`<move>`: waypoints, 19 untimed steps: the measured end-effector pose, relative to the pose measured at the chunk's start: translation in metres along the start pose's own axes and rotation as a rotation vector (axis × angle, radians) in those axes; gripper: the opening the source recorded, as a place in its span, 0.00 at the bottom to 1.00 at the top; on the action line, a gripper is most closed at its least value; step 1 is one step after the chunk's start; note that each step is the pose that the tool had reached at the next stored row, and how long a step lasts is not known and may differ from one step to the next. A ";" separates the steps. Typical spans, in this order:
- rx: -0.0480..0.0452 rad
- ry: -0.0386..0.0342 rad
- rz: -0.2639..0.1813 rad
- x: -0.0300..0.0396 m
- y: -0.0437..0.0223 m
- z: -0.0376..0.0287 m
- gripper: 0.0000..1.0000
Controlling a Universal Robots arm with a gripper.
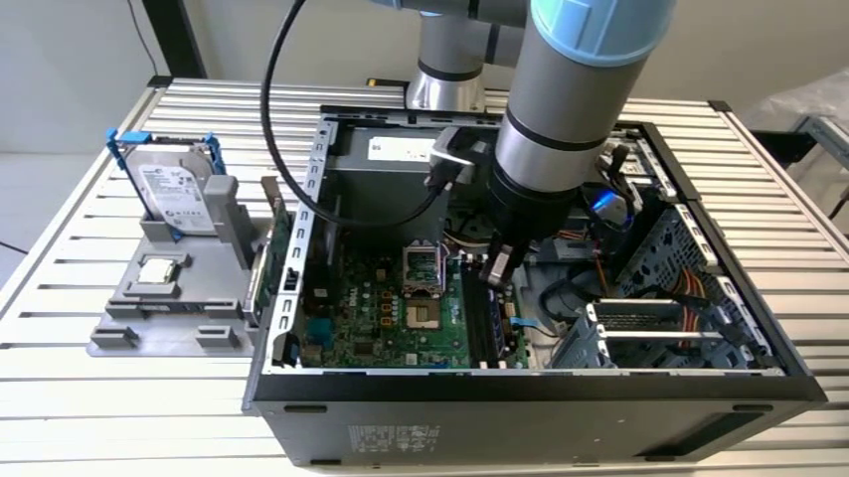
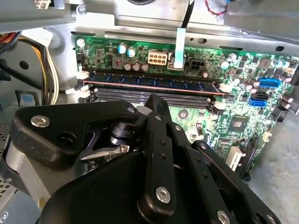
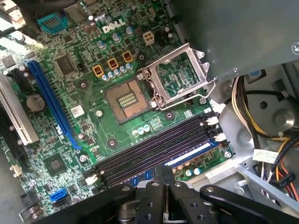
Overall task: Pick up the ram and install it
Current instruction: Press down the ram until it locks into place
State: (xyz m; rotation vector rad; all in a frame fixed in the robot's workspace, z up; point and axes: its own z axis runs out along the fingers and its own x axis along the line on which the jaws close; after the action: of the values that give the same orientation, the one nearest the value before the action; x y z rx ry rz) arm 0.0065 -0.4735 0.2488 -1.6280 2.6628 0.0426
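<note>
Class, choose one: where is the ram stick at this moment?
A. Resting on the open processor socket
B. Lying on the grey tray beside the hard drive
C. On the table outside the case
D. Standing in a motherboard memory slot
D: in the second wrist view the ram stands on edge in a memory slot on the motherboard, just beyond the pincer.

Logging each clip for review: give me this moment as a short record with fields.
ram: standing in a slot on the motherboard
gripper: inside the case, at the ram's top edge
socket: open, no chip in it
hard drive: upright in the grey stand beside the case
processor: lying on the same stand
</note>
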 end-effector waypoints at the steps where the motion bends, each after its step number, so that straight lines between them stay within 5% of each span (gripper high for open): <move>1: -0.0001 0.0000 -0.002 0.0000 0.0000 0.0000 0.00; 9: -0.0003 0.0001 -0.009 0.0000 0.0000 0.0000 0.00; 19: -0.0028 0.0011 -0.088 0.0000 0.0000 0.0000 0.00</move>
State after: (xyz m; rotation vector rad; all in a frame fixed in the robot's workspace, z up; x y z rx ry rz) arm 0.0065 -0.4735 0.2488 -1.7444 2.5896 0.0439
